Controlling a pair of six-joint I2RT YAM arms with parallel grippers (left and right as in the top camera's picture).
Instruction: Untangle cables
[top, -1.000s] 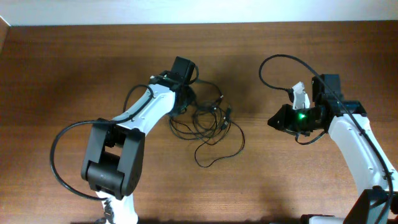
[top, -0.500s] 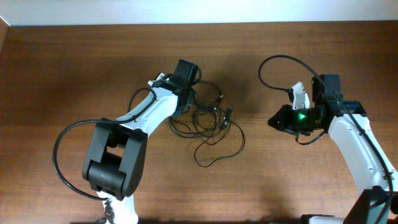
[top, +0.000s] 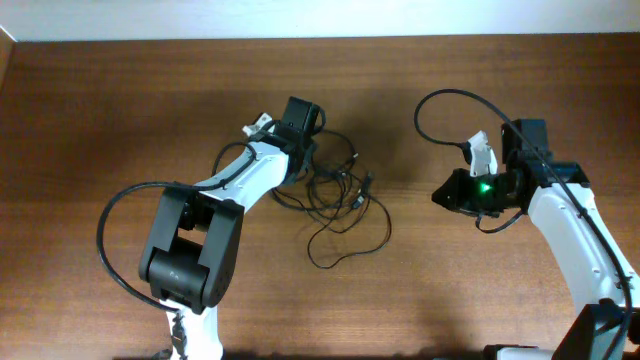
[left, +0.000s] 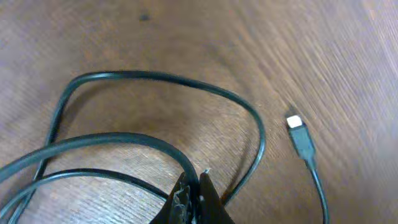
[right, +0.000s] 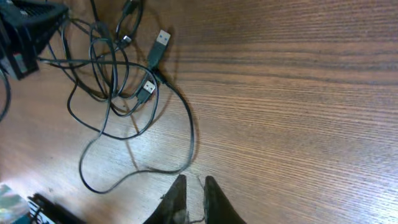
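Note:
The cables (top: 345, 190) lie as a loose tangle of thin black loops on the wooden table, between the two arms. My left gripper (top: 300, 160) is at the tangle's left edge. In the left wrist view its fingertips (left: 198, 180) are shut on one black cable (left: 155, 78), and a small plug end (left: 301, 135) lies free to the right. My right gripper (top: 438, 194) hovers well to the right of the tangle. Its jaws (right: 193, 180) are almost together with nothing between them. The cables (right: 118, 81) and two USB plugs (right: 160, 40) lie ahead of it to the left.
The right arm's own thick black cable (top: 440, 110) arcs over the table behind it. The left arm's thick cable (top: 110, 240) loops out to the left. The table's back edge (top: 320, 40) meets a pale wall.
My left gripper has closed on a cable at the tangle's left edge, and the nearby loops shifted slightly. The right jaws narrowed a little; the right arm stayed in place.

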